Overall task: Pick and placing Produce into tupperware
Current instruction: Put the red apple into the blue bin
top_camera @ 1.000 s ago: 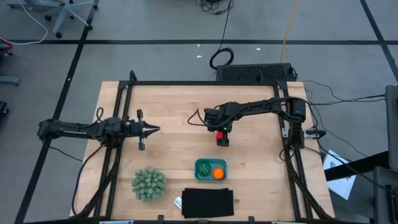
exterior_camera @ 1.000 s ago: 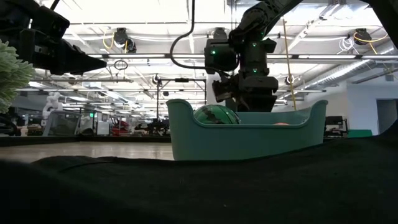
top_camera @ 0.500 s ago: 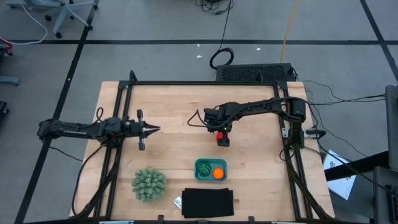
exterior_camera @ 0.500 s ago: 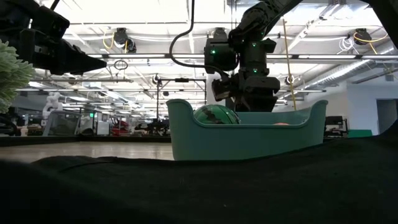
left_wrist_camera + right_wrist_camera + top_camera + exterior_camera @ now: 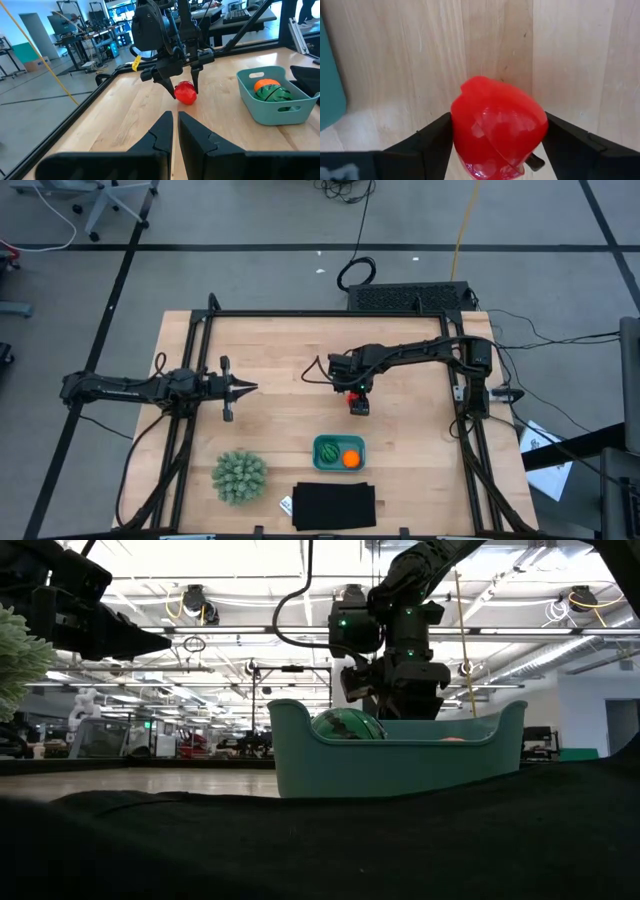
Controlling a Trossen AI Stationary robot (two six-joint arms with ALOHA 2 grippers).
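Note:
The red fruit (image 5: 359, 404) (image 5: 497, 127) sits at mid-table, and my right gripper (image 5: 358, 402) (image 5: 184, 93) stands over it, shut on it. The teal tupperware (image 5: 320, 442) (image 5: 272, 114) rests nearer the table's near edge. Inside it lie the dark green striped ball (image 5: 329, 451) (image 5: 275, 94) and the orange ball (image 5: 351, 459) (image 5: 266, 83). In the low view only the green ball (image 5: 345, 725) shows clearly over the tupperware's wall (image 5: 400, 765). My left gripper (image 5: 250, 387) (image 5: 175, 117) hovers shut over the table's left half, pointing toward the right arm. My right gripper pinches the red fruit's body (image 5: 470, 125) between its two fingers (image 5: 432, 140), one on each side. The fingers come from above, pointing down. The fruit's rounded end faces the wrist camera. The fruit still rests on the table.
A spiky pale-green plant (image 5: 239, 476) (image 5: 15, 660) stands near the near left corner. A black flat rectangle (image 5: 335, 505) lies at the near edge, just in front of the tupperware. Black frame rails (image 5: 190, 430) run along the table's sides. Bare wood lies between the two arms.

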